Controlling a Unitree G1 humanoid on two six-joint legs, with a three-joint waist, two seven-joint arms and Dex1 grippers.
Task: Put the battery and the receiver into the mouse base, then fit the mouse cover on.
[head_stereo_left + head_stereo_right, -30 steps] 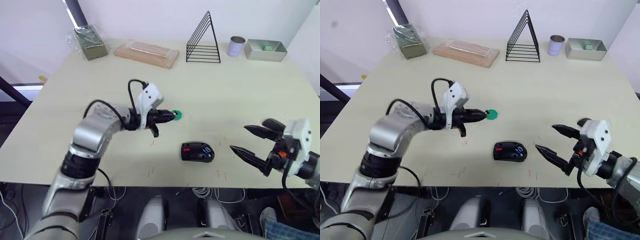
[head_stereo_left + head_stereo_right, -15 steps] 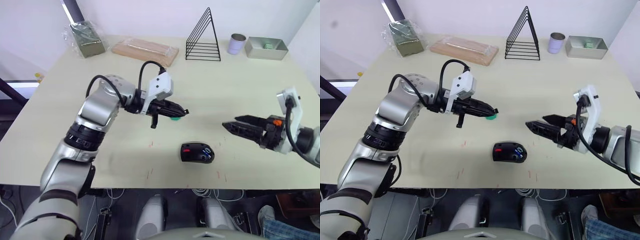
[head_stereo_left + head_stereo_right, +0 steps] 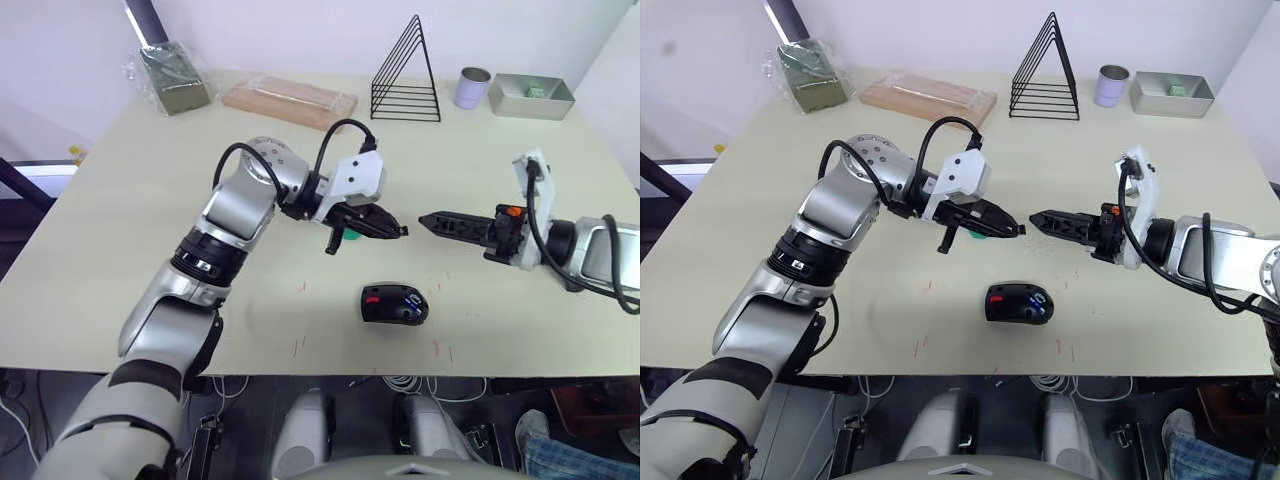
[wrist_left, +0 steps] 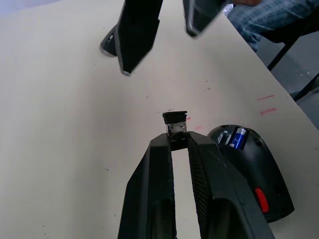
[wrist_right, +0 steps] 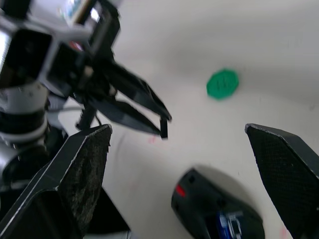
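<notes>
Black oval mouse base [image 3: 394,303] with red patch lies at 6 o'clock on the table; slim blue battery [image 4: 239,138] already seated. My left gripper [image 4: 176,144] pinches the tiny dark receiver [image 4: 175,122] above it; right gripper [image 5: 187,152] spread wide. Receiver and cover remain.

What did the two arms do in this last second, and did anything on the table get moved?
Left gripper, shut on the receiver, carried it from the green disc toward the middle. Right gripper rose and swung in to face it, fingers open. The mouse base, battery inside, stayed put.
</notes>
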